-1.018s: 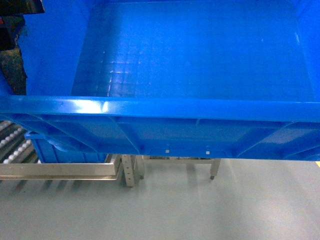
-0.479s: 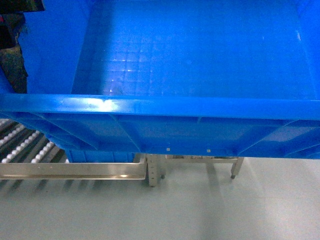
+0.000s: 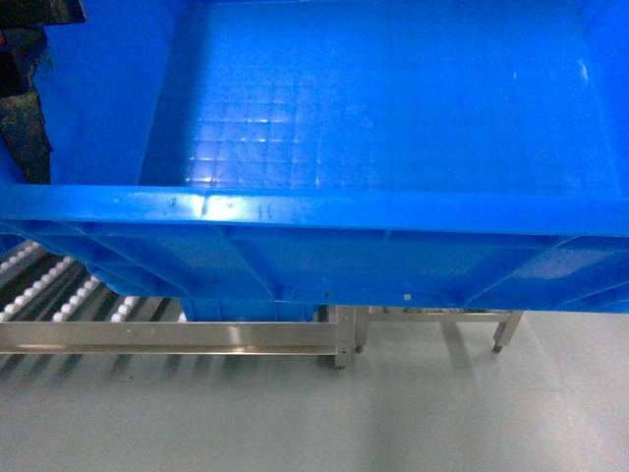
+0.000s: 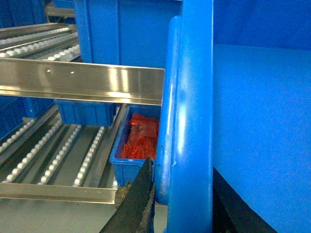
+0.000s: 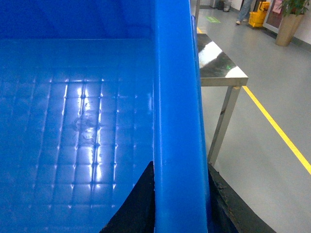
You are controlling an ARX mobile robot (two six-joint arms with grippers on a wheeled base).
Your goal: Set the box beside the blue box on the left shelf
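The box (image 3: 373,128), a large blue crate with a gridded floor, fills the head view, held up off the floor. My left gripper (image 4: 187,206) is shut on its left rim (image 4: 194,121), one black finger (image 4: 138,204) outside and the other inside. My right gripper (image 5: 180,206) is shut on the right rim (image 5: 177,121) in the same way. The left shelf (image 3: 49,285), rows of white rollers, lies low on the left under the box. Another blue box (image 4: 121,34) stands on the shelf's upper tier; only a strip of this blue box (image 3: 251,310) shows in the head view.
A steel front rail (image 3: 177,336) edges the shelf. A small blue bin of red parts (image 4: 138,141) sits on the lower rollers (image 4: 58,155). A steel table (image 5: 218,65) stands right of the box, with a yellow floor line (image 5: 277,126) beyond it.
In the head view the shelf, its rail and the table legs have slid to the right, and more rollers show at the left. The box stays in both grippers.
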